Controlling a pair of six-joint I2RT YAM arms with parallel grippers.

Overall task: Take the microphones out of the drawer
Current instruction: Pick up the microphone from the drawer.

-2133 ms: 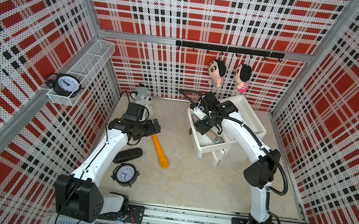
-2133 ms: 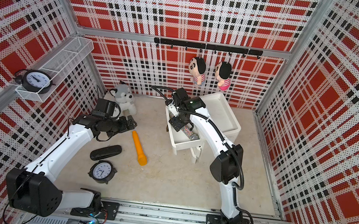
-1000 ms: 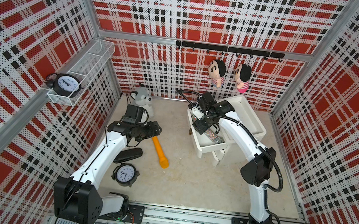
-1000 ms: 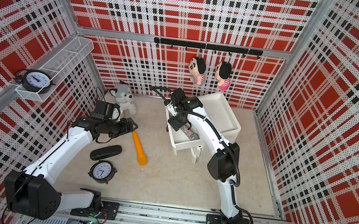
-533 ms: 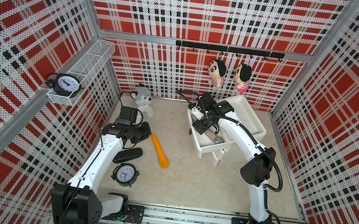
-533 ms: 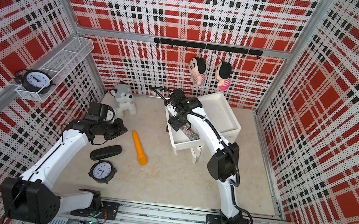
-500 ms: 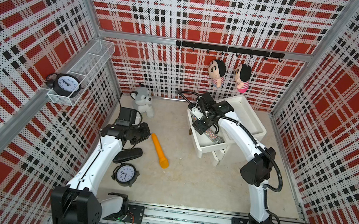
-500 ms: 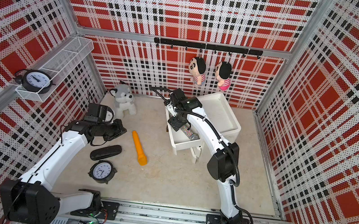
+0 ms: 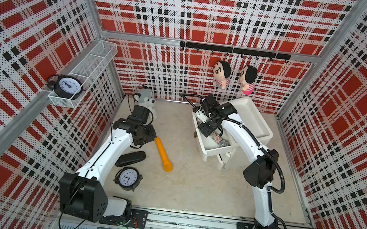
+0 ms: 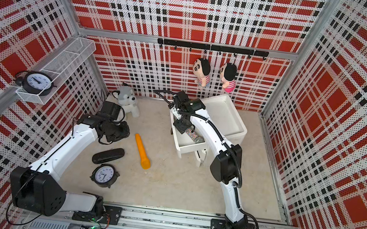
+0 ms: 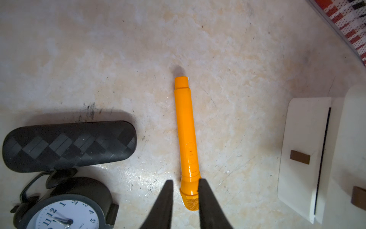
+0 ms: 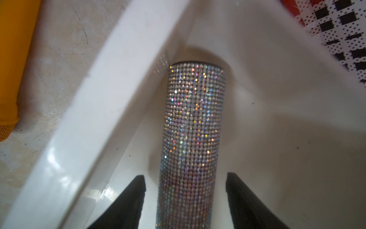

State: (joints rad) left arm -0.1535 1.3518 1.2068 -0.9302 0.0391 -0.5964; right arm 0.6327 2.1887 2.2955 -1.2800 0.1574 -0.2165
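A silver glitter microphone point(image 12: 193, 128) lies in the pulled-out white drawer point(image 9: 215, 151), along its left wall. My right gripper point(image 12: 185, 175) is down in the drawer, open, with one finger on each side of the microphone's body and a gap on both sides. In both top views it hides part of the microphone point(image 10: 193, 135). My left gripper point(image 11: 185, 180) hangs over the floor, narrowly open and holding nothing. Below its fingertips lies the mesh head of an orange microphone point(image 11: 185, 128).
A black case point(image 9: 130, 159) and a black alarm clock point(image 9: 128, 178) lie by the left arm. A husky plush point(image 9: 146, 98) sits at the back left. The white cabinet point(image 9: 252, 121) stands behind the drawer. Two dolls point(image 9: 221, 76) hang on the back wall.
The left arm drew back toward the left wall, then came a little way back over the orange microphone's end. The right gripper has stayed in the drawer over the glitter microphone.
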